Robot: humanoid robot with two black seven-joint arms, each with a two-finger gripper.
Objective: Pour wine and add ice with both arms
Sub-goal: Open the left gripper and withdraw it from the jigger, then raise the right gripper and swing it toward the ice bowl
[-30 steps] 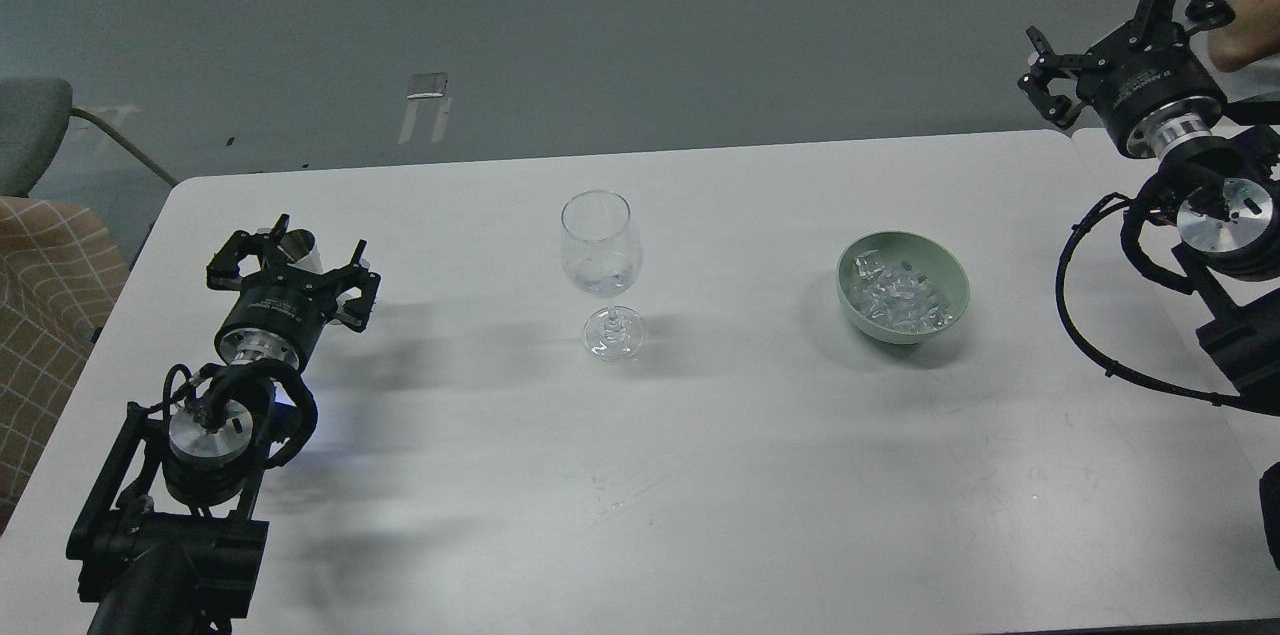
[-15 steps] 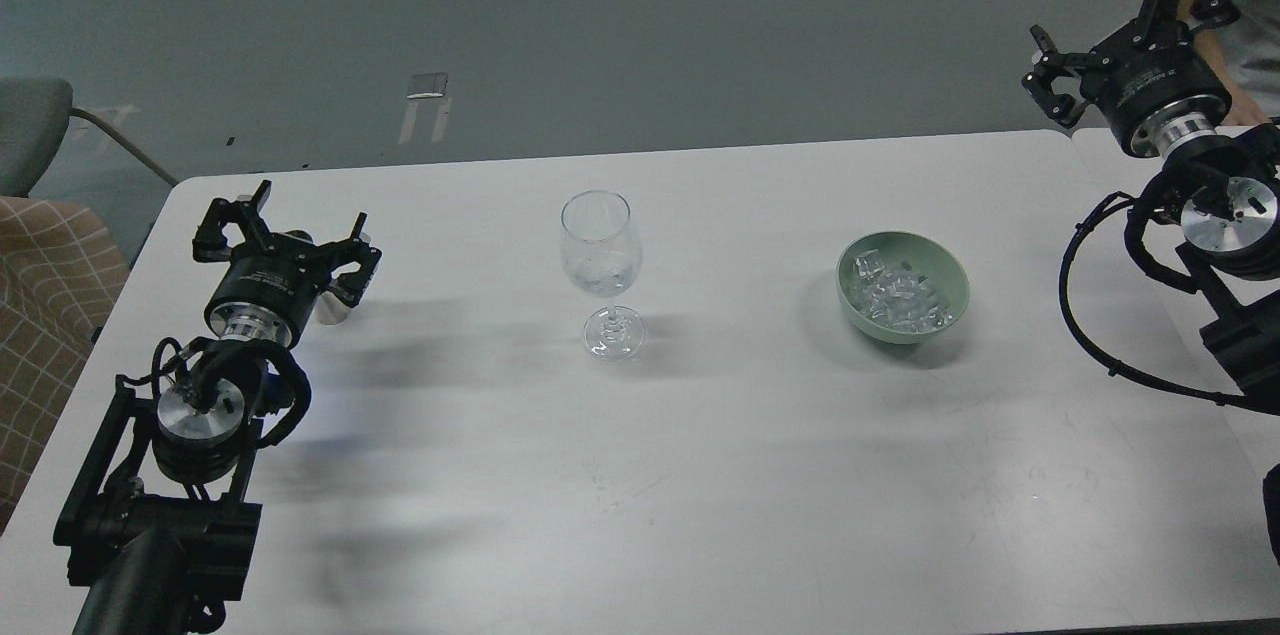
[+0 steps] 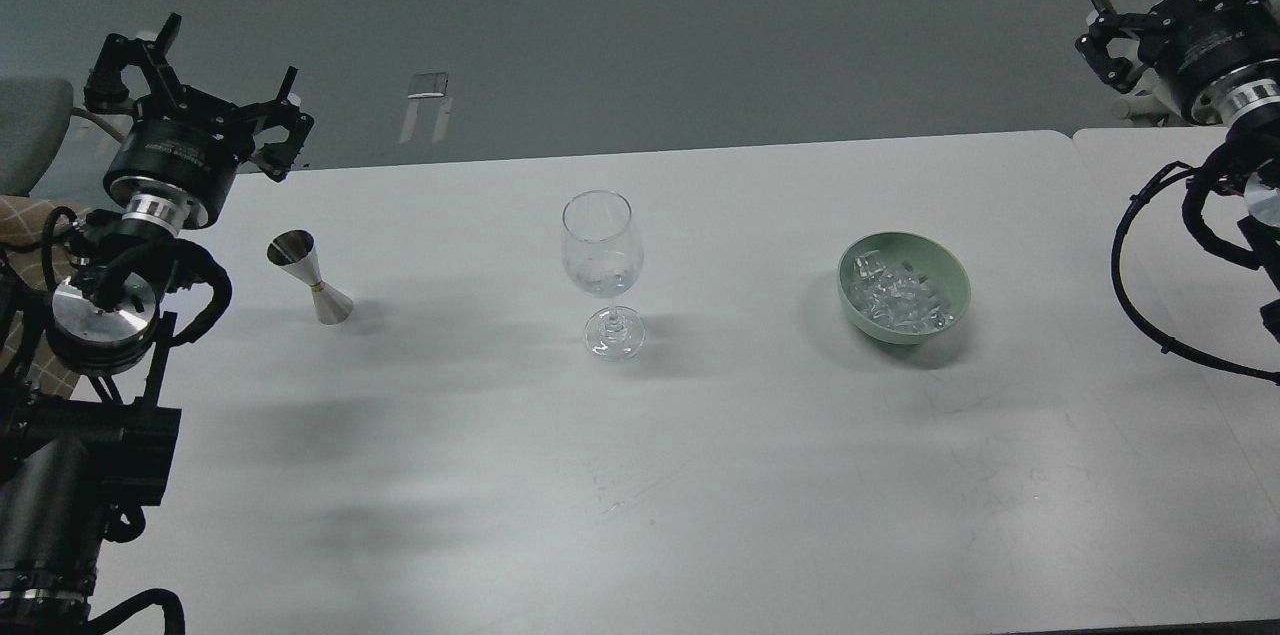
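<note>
— Left gripper (image 3: 190,80) hangs spread wide over the table's far left corner, holding nothing; the jigger (image 3: 311,277) stands upright on the table, near it but apart.

— And the right gripper (image 3: 1165,0)?

— Up at the far right, partly out of frame; its fingers stand wide open. The wine glass (image 3: 601,270) is mid-table, the green bowl of ice (image 3: 903,287) to its right.

— So what's wise next?

— I'd say grip the jigger at its narrow waist and keep it level, since that glass would tip easily. White table (image 3: 640,475), a bit scuffed, grey floor beyond, a chair at the left
</note>
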